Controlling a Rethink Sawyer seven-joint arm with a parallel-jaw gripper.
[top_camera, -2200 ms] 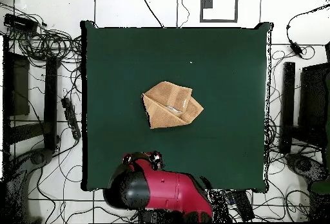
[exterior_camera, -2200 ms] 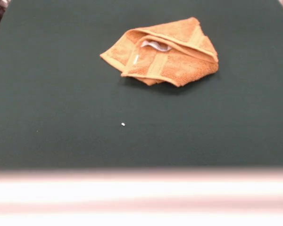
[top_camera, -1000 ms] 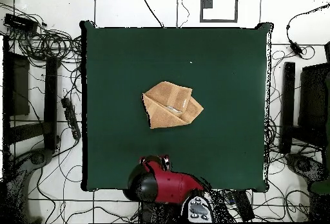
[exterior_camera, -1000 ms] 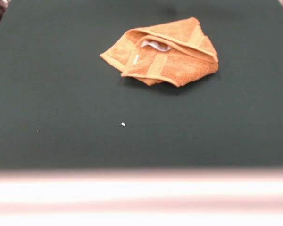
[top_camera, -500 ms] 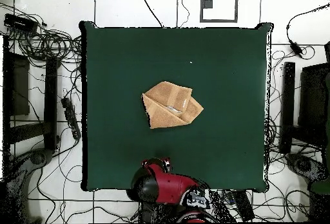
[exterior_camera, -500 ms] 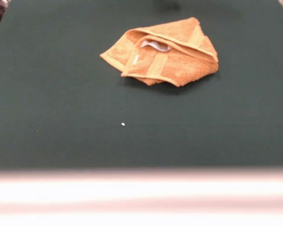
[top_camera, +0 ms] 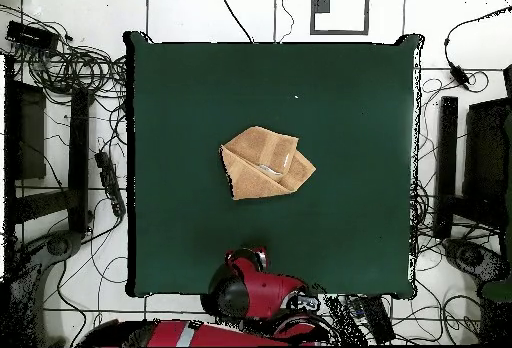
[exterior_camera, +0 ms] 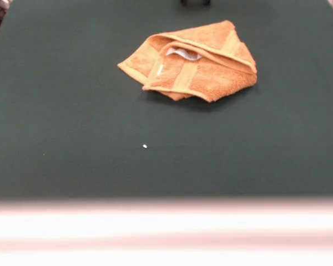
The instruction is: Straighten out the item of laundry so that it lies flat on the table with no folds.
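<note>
Towel, orange-tan, lies crumpled in overlapping folds near the middle of the green table, its pale woven border band crossing the front fold and a small white label showing in a crease on top. Beyond the towel, at the table's far edge, the dark jaws barely show, well apart from the cloth; whether they are parted cannot be told. A tiny white speck sits nearer the camera than the towel.

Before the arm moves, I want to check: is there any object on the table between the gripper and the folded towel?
Nothing visible: only bare green table lies between the gripper and the towel.
</note>
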